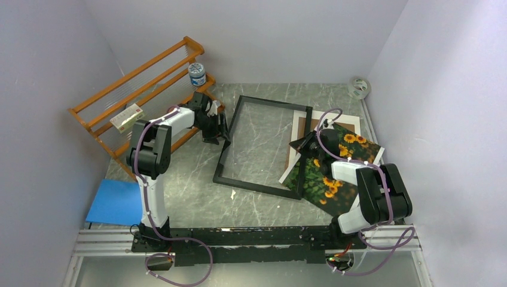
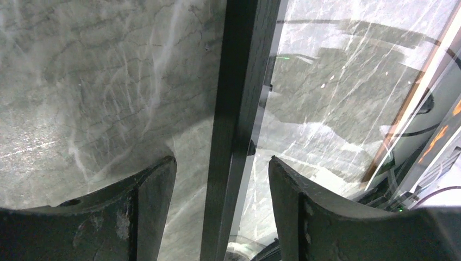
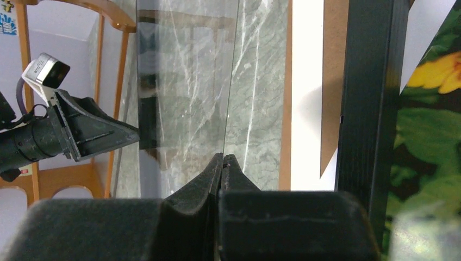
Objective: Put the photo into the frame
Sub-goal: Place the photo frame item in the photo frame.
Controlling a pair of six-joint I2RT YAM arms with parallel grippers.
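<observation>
Photo (image 1: pixel 314 186) face-up on surface (image 1: pixel 197 200), right of frame (image 1: pixel 251 184), not yet in. Left gripper (image 2: pixel 223 163) jaws open, straddling frame's left rail. Right gripper (image 3: pixel 223 159) jaws closed, apparently pinching clear pane (image 3: pixel 185 81) edge. Insertion remains.

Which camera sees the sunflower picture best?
The top view: most of the photo shows, though the right arm covers part. The right wrist catches only a strip; the left wrist shows a mere sliver.
</observation>
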